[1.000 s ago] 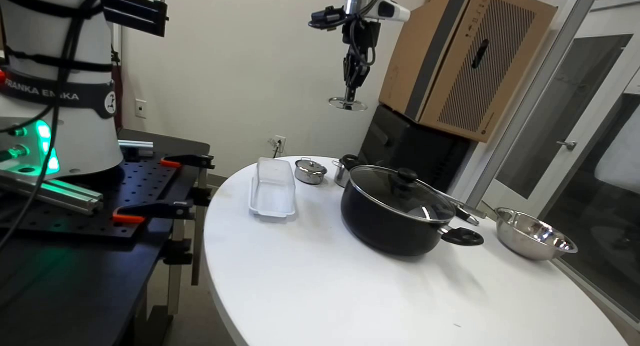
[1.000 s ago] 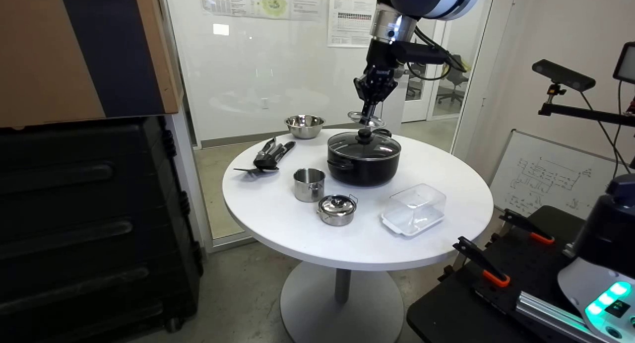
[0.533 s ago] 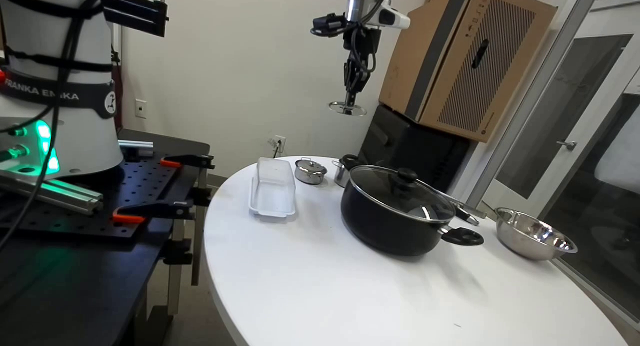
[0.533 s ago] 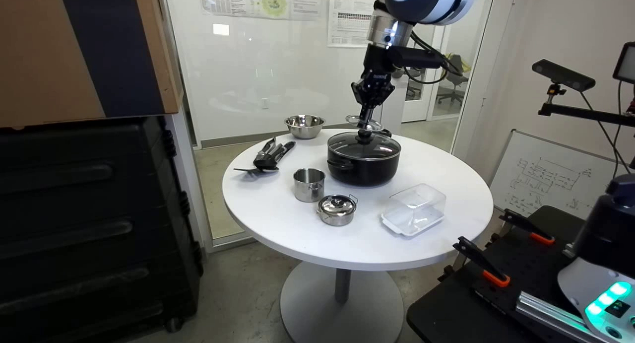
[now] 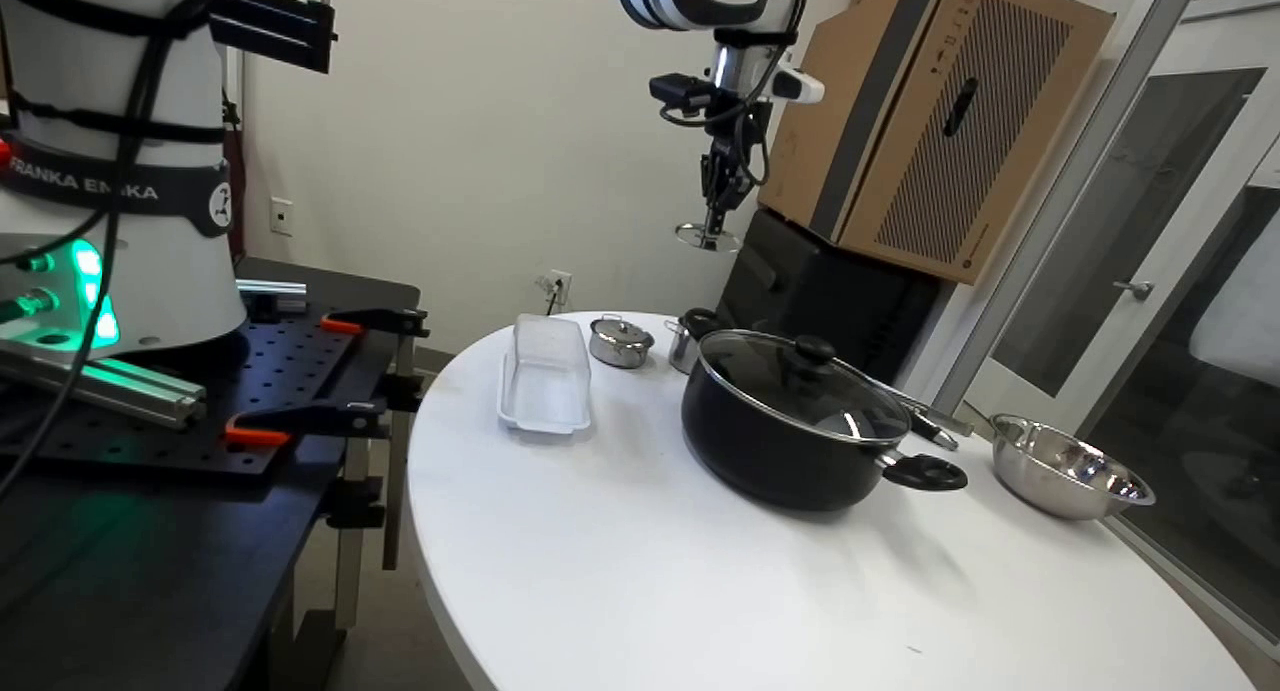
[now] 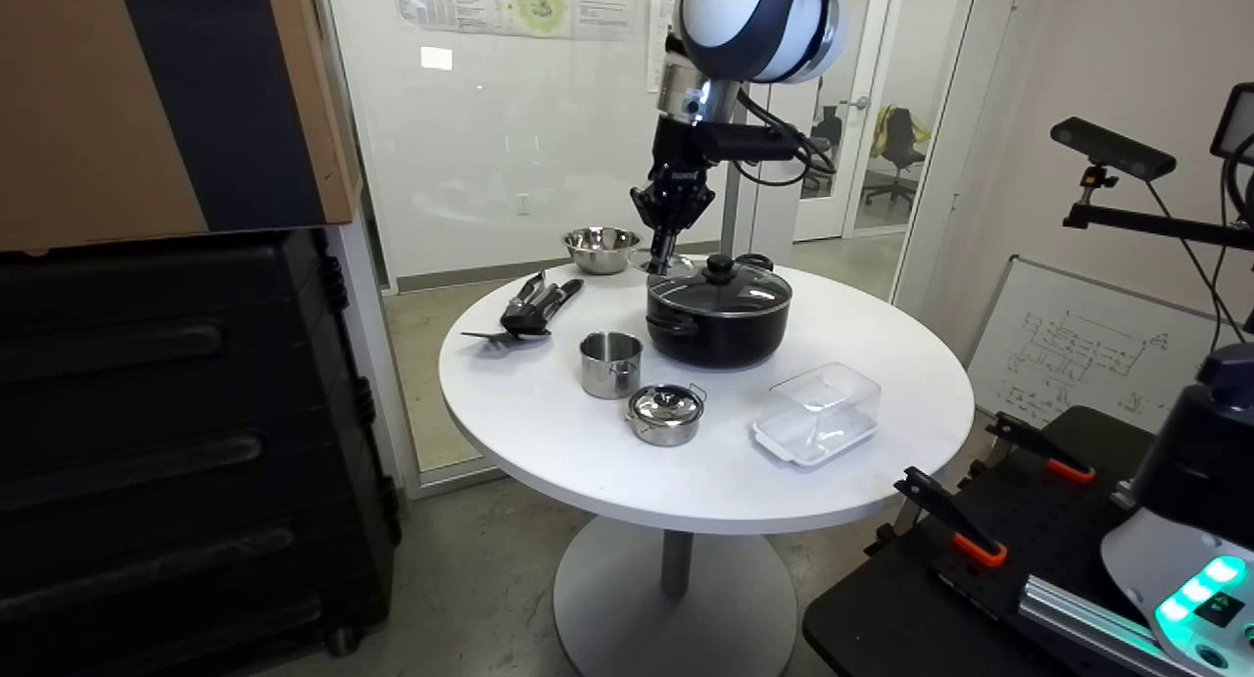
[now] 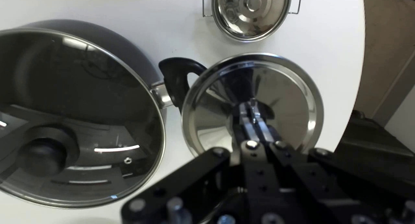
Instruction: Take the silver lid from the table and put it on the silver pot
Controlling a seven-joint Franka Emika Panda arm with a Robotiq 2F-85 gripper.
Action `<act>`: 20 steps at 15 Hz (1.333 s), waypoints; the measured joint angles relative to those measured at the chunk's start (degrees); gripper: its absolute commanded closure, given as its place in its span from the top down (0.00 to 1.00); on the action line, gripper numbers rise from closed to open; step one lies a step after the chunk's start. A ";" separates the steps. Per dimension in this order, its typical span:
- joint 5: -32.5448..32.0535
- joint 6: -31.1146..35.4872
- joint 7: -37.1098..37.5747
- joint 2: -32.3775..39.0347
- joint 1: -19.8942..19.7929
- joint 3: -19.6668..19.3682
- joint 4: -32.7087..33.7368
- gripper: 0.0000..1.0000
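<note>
My gripper (image 7: 251, 109) is shut on the knob of the silver lid (image 7: 288, 97), a round shiny disc held level in the air. In an exterior view the lid (image 5: 688, 235) hangs under the gripper (image 5: 711, 235), well above the table. The lid (image 6: 684, 264) also shows behind the black pot's left rim in an exterior view, under the gripper (image 6: 662, 264). The open silver pot (image 6: 610, 371) stands upright on the table; in an exterior view the silver pot (image 5: 682, 353) is partly hidden by the black pot's handle. In the wrist view it is hidden.
A big black pot (image 6: 718, 336) with a glass lid stands beside the silver pot. A small lidded silver pot (image 6: 665, 424) is near the table edge, by a clear plastic box (image 6: 821, 417). A metal bowl (image 6: 602, 254) and dark utensils (image 6: 534, 310) lie farther off.
My gripper has moved down with the silver lid in it, leftward in one exterior view and slightly rightward in the other. The things on the table have not moved.
</note>
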 measured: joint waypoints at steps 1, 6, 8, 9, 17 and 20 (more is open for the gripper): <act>-1.04 -0.06 0.79 1.81 0.53 0.00 1.53 0.00; -5.48 -0.45 4.08 10.63 2.40 -0.71 8.76 0.00; -5.80 -0.44 4.36 13.74 3.01 -1.19 11.59 0.00; -5.82 -0.44 4.39 15.13 3.34 -1.45 12.95 0.00; -6.27 -0.50 5.18 23.65 6.85 -3.53 21.13 0.00; -6.51 -0.53 5.71 25.17 7.96 -4.48 22.22 0.00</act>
